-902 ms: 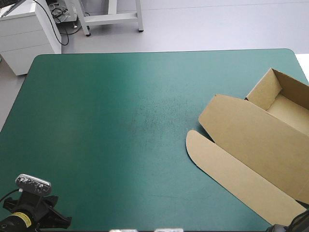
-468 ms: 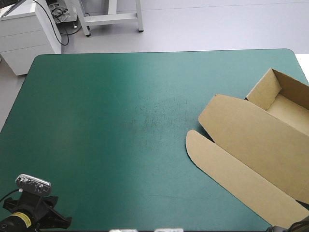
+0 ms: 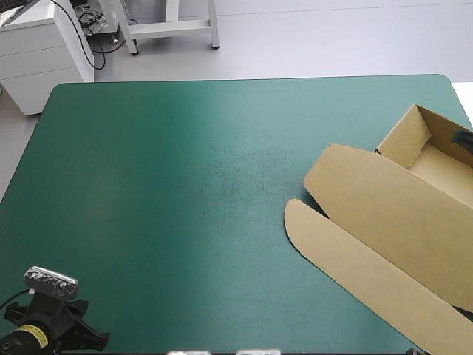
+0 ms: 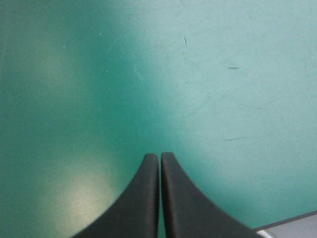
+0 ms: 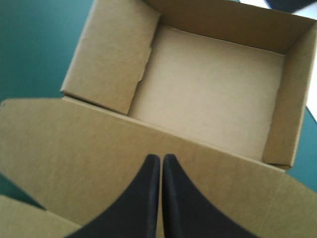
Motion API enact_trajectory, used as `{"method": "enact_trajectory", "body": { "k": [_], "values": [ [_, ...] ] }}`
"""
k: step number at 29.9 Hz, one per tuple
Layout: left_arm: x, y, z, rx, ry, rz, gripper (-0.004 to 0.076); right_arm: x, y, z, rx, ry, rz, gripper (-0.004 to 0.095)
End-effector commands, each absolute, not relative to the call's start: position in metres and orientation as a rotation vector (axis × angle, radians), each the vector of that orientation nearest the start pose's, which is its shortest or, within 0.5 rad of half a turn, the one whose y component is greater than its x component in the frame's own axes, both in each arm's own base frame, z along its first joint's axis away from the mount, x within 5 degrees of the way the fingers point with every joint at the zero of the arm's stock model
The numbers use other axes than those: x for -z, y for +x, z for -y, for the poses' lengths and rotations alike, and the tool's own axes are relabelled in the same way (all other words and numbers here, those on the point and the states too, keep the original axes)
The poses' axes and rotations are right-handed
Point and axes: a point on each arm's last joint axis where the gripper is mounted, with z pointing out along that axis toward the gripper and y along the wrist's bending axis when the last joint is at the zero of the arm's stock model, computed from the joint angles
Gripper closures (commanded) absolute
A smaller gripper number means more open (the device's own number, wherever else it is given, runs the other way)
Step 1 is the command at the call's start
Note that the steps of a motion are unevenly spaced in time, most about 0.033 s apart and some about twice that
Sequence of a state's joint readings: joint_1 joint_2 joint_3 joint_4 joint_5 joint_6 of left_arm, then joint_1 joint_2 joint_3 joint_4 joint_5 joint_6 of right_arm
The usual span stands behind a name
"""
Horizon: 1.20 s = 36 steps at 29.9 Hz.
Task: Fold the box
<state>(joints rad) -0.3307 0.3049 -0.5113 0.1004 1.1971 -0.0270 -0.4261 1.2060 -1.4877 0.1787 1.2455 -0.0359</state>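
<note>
Change: right arm's dark bulk, which sat at the near right corner of the table just before, has left that corner in the high view; a dark blur (image 3: 463, 138) now shows at the tray's far wall, and I cannot tell what it is. Nothing else has shifted.
Box: box (image 3: 384, 214) lies on the right side of the teal-green cover (image 3: 185, 185), part of it running past the table's right edge.
Build: tray (image 3: 405, 137) stands with walls raised and tucked; lid (image 3: 377, 200) lies flat toward the table's middle, its rounded flap (image 3: 347, 266) flat at the near side.
Right gripper: right gripper (image 5: 161, 157) has its black fingers pressed together in one point, holding nothing.
Box to right gripper: lid is directly under the tips and the tray's open hollow just ahead of them; they touch neither.
Left gripper: left gripper (image 4: 159, 156) is likewise pinched together and empty, over bare cover at the near left corner, well apart from the box.
Why so: walls look done and only the lid is loose, and the right arm is drawing back, high above the box, while the left waits clear.
</note>
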Motion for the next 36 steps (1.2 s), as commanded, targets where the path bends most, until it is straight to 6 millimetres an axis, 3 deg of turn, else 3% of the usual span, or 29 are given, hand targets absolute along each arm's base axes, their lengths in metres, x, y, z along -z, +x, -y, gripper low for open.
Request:
{"method": "enact_trajectory", "body": {
  "k": [1,7,15,27,36],
  "values": [
    [-0.276,0.037,0.003,0.032,0.365,-2.386,0.0731,-0.455,0.167,0.043,-0.015,0.308,-2.327,0.0926],
    [-0.276,0.037,0.003,0.032,0.365,-2.386,0.0731,-0.439,0.114,0.006,-0.086,0.118,-2.298,0.0927],
    [-0.276,0.037,0.003,0.032,0.365,-2.386,0.0731,-0.394,0.064,-0.007,-0.103,0.023,-2.303,0.0928],
    [-0.276,0.037,0.003,0.032,0.364,-2.386,0.0731,-0.321,0.034,-0.033,-0.326,-0.253,-2.247,0.0928],
    [-0.276,0.037,0.003,0.032,0.364,-2.386,0.0731,-0.31,0.027,-0.025,-0.194,-0.221,-2.255,0.0928]
  ]
}}
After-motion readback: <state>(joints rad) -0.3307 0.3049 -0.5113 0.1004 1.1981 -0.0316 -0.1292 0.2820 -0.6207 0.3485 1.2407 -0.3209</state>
